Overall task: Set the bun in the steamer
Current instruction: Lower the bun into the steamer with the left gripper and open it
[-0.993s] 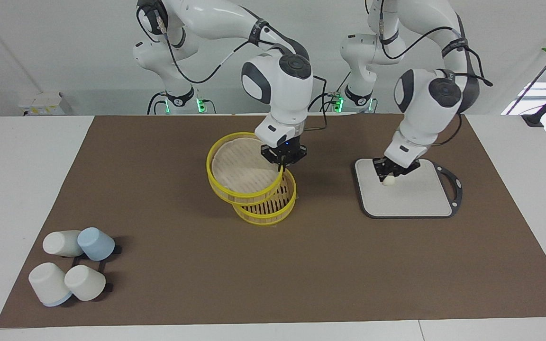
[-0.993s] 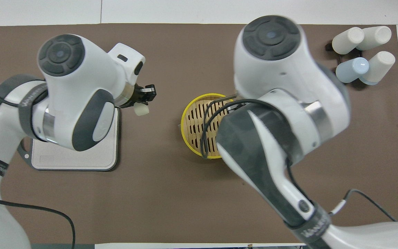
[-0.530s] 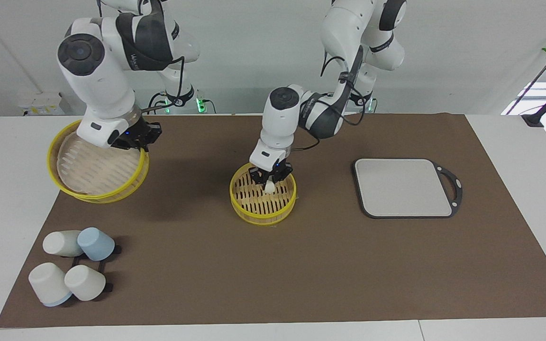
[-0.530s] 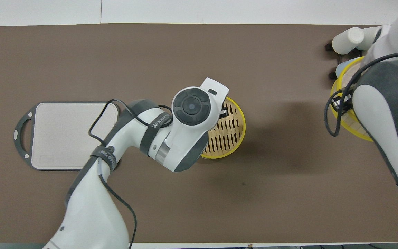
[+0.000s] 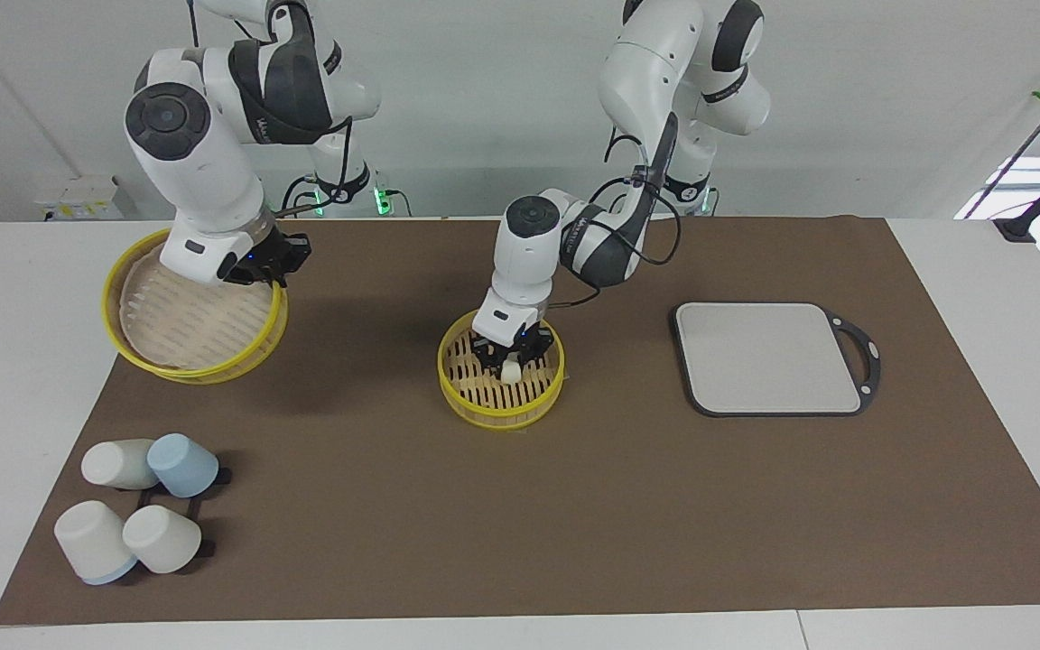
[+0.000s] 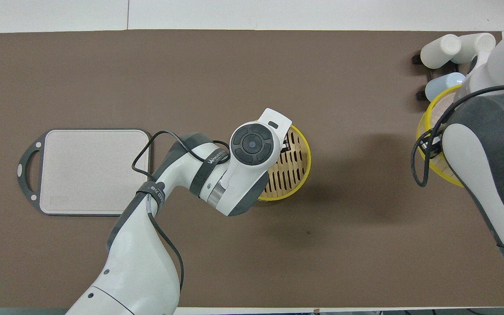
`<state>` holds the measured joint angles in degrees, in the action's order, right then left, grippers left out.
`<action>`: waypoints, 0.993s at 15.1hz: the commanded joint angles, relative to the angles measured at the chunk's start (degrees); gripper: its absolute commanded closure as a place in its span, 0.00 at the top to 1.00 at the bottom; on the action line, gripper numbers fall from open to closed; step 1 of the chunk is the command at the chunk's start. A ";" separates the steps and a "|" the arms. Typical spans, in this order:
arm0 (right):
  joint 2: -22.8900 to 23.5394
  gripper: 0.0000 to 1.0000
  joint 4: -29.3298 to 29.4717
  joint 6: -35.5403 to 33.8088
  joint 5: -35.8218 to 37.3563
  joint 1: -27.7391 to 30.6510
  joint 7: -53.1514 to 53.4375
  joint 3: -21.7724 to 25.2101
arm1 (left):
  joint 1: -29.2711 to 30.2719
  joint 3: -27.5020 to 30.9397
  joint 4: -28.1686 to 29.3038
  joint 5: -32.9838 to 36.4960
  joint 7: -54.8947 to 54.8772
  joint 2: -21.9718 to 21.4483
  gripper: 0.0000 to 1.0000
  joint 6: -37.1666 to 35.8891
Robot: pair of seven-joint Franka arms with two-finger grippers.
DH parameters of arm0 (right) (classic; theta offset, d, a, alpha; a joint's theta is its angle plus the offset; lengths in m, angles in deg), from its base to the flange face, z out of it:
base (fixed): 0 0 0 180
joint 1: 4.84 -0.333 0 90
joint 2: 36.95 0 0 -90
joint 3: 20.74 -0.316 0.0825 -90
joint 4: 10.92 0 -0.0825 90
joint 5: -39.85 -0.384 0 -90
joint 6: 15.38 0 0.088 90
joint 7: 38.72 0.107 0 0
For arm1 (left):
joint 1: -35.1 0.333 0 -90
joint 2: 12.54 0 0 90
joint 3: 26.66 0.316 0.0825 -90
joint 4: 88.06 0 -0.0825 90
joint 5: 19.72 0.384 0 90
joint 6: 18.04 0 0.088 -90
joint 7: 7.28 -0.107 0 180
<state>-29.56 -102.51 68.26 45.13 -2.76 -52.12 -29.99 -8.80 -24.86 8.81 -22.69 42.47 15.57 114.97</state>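
Note:
The steamer (image 5: 500, 403) is a round yellow-rimmed bamboo basket in the middle of the brown mat; it also shows in the overhead view (image 6: 299, 170). My left gripper (image 5: 510, 361) is down inside it, opening to let go of the small cream-white bun (image 5: 511, 371), which is at or just above the slatted base. In the overhead view the left arm hides the bun. My right gripper (image 5: 276, 278) is shut on the rim of the steamer's lid (image 5: 179, 320) and holds it tilted in the air over the mat's edge at the right arm's end of the table; the lid also shows in the overhead view (image 6: 429, 127).
A grey rectangular board (image 5: 768, 357) with a dark handle lies bare toward the left arm's end of the table. Several white and blue cups (image 5: 136, 515) lie on a black rack at the right arm's end, farther from the robots than the lid.
My left gripper carried the bun from the board to the steamer and has lowered it into the basket. My right gripper swung the lid off the steamer to the right arm's end.

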 commanded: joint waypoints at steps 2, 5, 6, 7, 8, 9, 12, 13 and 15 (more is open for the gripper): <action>-1.85 0.00 -1.84 1.70 -0.70 -0.85 1.97 -0.16 | 2.05 0.22 1.92 1.12 -0.53 -5.50 1.00 -5.72; -1.94 0.00 -1.93 2.05 -0.79 -1.37 2.76 -0.16 | 7.32 -0.13 2.18 0.25 -2.19 -13.05 1.00 -15.54; -1.94 0.00 -2.02 2.75 -1.05 -1.99 2.85 -0.16 | 10.30 -0.31 2.09 -0.80 -4.29 -15.95 1.00 -19.93; -1.85 0.00 -2.02 3.54 -2.27 -2.08 3.72 -0.16 | 12.42 -0.05 1.92 -1.68 -7.36 -18.51 1.00 -23.81; -1.85 0.00 -2.11 5.03 -4.28 -2.43 6.43 -0.25 | 14.87 0.22 2.09 -1.78 -11.48 -21.32 1.00 -27.50; -1.85 0.00 -2.28 7.65 -5.96 -5.74 11.33 -0.25 | 18.47 0.22 2.01 -1.78 -15.52 -23.61 1.00 -30.93; 1.65 0.00 -1.06 15.73 -6.41 -18.48 30.81 -0.25 | 27.62 0.39 1.30 -1.69 -28.09 -28.28 1.00 -38.15; 3.67 0.00 0.08 19.16 -6.41 -21.74 36.54 -0.16 | 29.56 0.48 1.39 -1.26 -32.57 -29.51 1.00 -39.91; 9.20 0.00 2.89 24.96 -6.15 -26.76 42.82 -0.16 | 33.86 0.48 0.78 0.41 -40.57 -30.66 1.00 -42.38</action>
<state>-25.88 -103.12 89.05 38.99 -26.56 -14.66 -30.49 21.89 -23.58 8.59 -23.28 8.23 -13.53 74.63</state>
